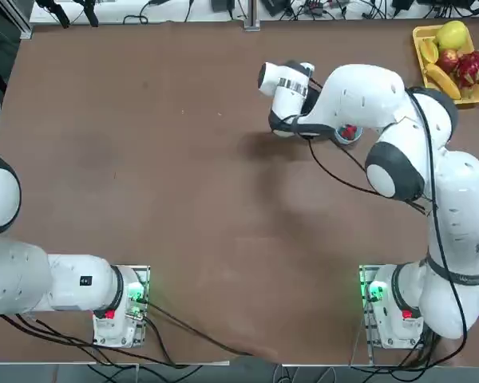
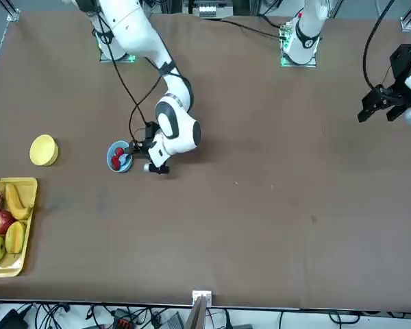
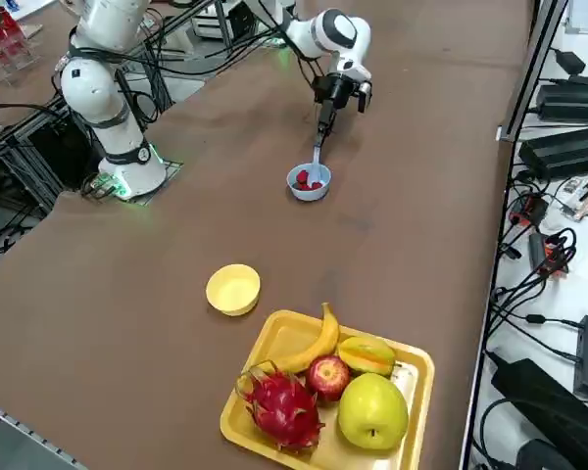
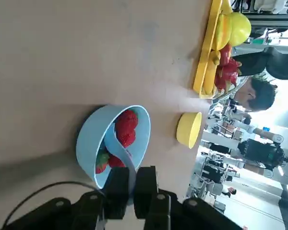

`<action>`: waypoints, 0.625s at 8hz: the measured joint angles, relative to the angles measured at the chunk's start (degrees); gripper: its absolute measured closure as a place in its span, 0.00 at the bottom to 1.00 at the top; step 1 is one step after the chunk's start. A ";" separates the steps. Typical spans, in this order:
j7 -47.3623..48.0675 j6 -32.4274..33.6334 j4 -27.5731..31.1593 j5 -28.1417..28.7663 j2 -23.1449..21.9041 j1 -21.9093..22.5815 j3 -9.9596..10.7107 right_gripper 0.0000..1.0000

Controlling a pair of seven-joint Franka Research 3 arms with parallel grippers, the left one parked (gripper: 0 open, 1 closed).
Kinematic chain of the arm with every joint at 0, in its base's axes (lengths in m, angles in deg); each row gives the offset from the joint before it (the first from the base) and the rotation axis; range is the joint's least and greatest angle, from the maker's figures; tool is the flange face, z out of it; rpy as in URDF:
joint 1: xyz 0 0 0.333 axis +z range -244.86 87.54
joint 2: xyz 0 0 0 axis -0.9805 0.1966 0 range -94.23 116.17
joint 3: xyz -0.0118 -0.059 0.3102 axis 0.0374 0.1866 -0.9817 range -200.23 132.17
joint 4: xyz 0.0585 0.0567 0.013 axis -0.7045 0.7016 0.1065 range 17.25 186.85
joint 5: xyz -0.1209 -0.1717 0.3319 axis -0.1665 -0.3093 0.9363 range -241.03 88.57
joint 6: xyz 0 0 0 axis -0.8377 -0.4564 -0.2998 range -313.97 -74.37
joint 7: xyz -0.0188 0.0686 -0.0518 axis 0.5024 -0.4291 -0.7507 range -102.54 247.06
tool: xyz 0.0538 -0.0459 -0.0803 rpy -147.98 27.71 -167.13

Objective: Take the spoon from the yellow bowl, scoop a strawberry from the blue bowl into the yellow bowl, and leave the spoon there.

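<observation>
The right gripper (image 4: 132, 184) was seen closed on the handle of the spoon (image 4: 119, 148), whose scoop end was dipped into the blue bowl (image 3: 310, 184) among the strawberries (image 4: 126, 127). Well apart from that bowl, the yellow bowl (image 3: 233, 289) was left standing without the spoon on the brown table (image 3: 176, 284). Beyond it, the yellow fruit tray (image 3: 274, 338) was placed near the table's corner.
</observation>
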 joint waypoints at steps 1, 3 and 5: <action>0.58 0.06 -0.07 -0.37 0.79 0.06 0.00 0.89; 1.71 0.51 -0.44 -1.32 1.46 0.52 -0.01 0.89; 2.77 0.68 -0.45 -1.86 1.73 0.68 -0.01 0.89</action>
